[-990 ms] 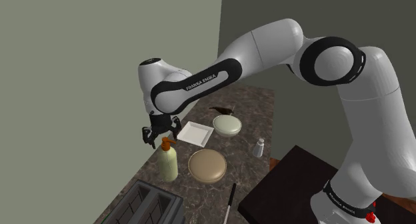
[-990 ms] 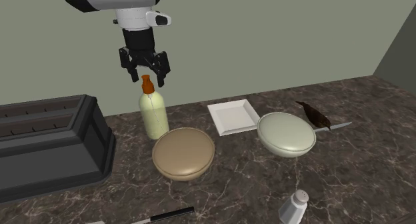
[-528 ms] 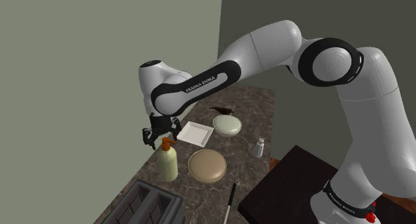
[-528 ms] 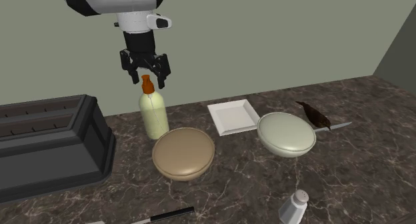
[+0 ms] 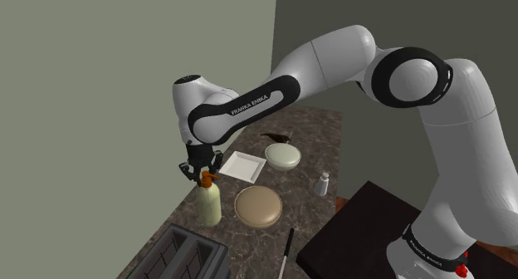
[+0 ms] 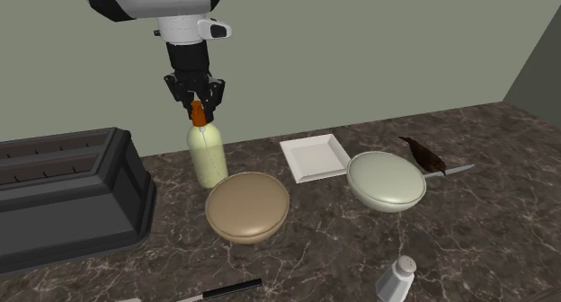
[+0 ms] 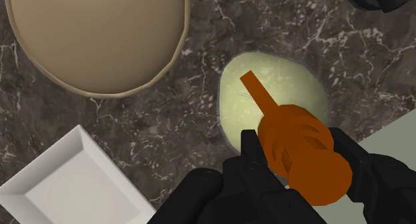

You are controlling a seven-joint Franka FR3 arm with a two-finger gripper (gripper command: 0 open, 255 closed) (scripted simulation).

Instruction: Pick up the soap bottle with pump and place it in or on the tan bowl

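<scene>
A pale yellow-green soap bottle [image 6: 208, 154] with an orange pump [image 6: 197, 113] stands upright on the dark marble counter, close to the wall. My black gripper [image 6: 196, 106] hangs straight down over it, shut on the pump head. In the wrist view both fingers [image 7: 257, 156] clasp the orange pump [image 7: 297, 149], and the bottle's body [image 7: 273, 89] shows below it. The tan bowl [image 6: 247, 206] sits just in front of the bottle, on the second exterior view's right. The shoulder view has the gripper [image 5: 202, 175] on top of the bottle [image 5: 209, 204], beside the tan bowl [image 5: 257, 207].
A dark toaster [image 6: 63, 197] stands on the second exterior view's left of the bottle. A white square plate [image 6: 315, 156], a pale green bowl [image 6: 387, 179], a brown utensil [image 6: 422, 154] and a small shaker [image 6: 396, 278] lie to the right. The grey wall [image 6: 360, 48] is close behind.
The fingers, which stood apart on either side of the pump, have come together on it. The arm has hardly moved and the bottle stands where it was.
</scene>
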